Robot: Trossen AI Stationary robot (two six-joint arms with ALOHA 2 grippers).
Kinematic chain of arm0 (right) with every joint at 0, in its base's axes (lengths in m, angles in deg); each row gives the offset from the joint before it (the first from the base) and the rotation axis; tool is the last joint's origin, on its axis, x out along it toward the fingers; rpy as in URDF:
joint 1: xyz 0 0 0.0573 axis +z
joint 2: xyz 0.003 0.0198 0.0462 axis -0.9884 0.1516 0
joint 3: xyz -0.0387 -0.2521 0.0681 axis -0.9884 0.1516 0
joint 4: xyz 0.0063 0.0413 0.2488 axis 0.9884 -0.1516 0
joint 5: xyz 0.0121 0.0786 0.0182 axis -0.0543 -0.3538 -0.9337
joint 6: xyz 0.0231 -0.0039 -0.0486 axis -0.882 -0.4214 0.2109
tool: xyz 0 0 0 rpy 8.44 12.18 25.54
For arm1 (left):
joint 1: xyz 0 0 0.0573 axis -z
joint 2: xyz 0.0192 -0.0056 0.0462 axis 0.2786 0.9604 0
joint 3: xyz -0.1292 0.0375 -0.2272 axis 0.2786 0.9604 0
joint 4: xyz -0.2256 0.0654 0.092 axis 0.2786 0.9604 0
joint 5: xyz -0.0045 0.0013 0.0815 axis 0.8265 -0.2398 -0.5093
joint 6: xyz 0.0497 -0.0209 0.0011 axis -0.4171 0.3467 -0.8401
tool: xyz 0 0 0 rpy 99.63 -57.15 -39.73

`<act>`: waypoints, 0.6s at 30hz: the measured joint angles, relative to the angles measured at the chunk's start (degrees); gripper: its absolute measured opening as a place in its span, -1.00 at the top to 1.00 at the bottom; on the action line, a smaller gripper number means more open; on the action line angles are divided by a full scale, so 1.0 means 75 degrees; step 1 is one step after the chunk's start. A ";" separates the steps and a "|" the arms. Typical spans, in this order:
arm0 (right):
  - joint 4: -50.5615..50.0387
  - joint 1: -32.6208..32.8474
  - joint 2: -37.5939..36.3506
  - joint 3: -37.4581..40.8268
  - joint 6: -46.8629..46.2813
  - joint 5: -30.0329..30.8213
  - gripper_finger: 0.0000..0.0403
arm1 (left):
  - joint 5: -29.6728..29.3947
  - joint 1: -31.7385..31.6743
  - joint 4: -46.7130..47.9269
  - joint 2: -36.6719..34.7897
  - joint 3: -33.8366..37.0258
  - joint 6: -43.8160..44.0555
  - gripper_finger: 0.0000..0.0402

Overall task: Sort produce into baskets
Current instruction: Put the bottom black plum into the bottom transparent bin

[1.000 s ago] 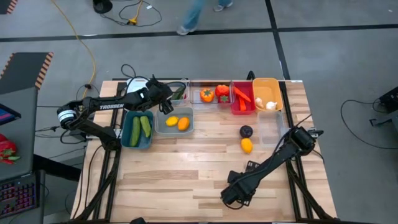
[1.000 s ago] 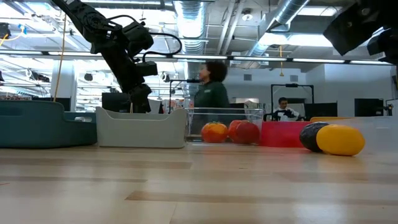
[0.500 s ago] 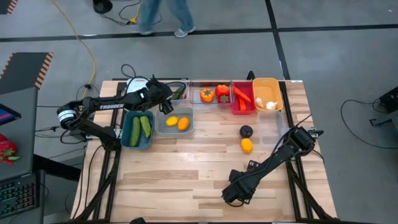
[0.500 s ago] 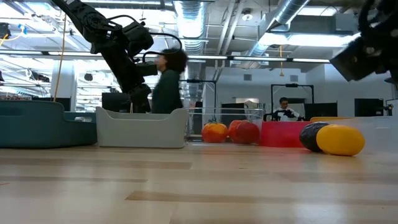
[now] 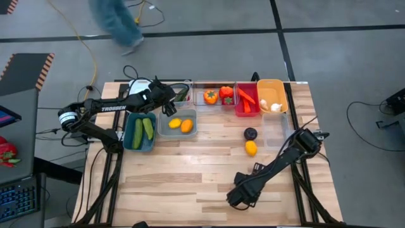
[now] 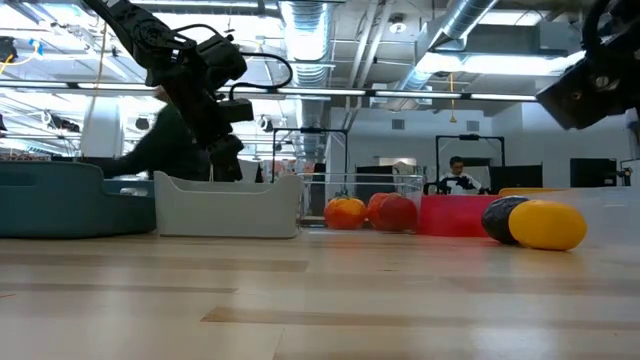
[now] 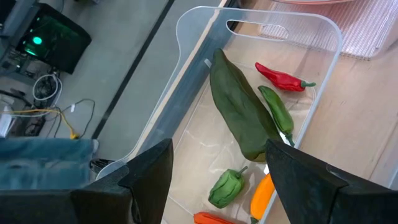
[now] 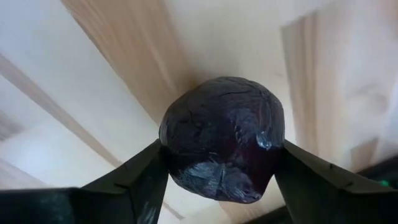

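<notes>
Gripping 1 purple ball [image 8: 221, 140], my right pincer [image 5: 236, 197] hangs low over the bench [image 5: 190, 171] front. Left pincer [image 7: 217, 180], jaws apart, hovers over clear tub [image 7: 186, 74]. 2 cucumbers [image 5: 142, 130] in teal tub [image 5: 129, 145]; 1 lemon [image 5: 251, 148] loose mid-bench.

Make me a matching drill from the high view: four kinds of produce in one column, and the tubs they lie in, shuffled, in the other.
Produce:
1. cucumbers
2. carrots
3. garlic
4. peppers

Tubs:
A. red tub
B. clear tub
C. teal tub
D. orange tub

Pairs: 1-C, 2-A, 3-D, 4-B
</notes>
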 joint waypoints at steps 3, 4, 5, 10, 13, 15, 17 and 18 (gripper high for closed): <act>-0.0426 -0.0060 -0.0293 0.0000 0.0035 0.0000 -0.42 | 0.0000 0.0000 -0.0001 0.0000 0.0000 -0.0003 -0.21; -0.0620 -0.0094 -0.0441 0.0001 0.0035 0.0024 -0.42 | -0.0002 0.0000 -0.0003 0.0000 0.0000 -0.0003 -0.21; -0.0796 -0.0129 -0.0603 0.0000 0.0036 0.0105 -0.42 | -0.0002 0.0000 0.0000 0.0000 0.0000 -0.0003 -0.21; -0.1957 -0.0419 -0.1593 0.0000 -0.0216 0.1222 -0.42 | -0.0002 0.0000 -0.0003 0.0000 0.0000 -0.0003 -0.21; -0.1742 -0.0734 -0.2389 0.0272 -0.0219 0.2009 -0.42 | -0.0002 0.0000 -0.0003 0.0000 0.0000 -0.0003 -0.21; -0.1836 -0.1059 -0.2853 0.0526 -0.0220 0.2403 -0.42 | -0.0005 0.0006 -0.0006 0.0000 0.0000 -0.0003 -0.21; -0.1931 -0.1411 -0.3279 0.0934 -0.0180 0.2595 -0.42 | -0.0002 0.0007 -0.0006 0.0000 0.0000 -0.0013 -0.21; -0.1853 -0.1622 -0.3525 0.1190 -0.0155 0.2600 -0.42 | -0.0005 0.0012 -0.0007 0.0000 0.0000 -0.0017 -0.21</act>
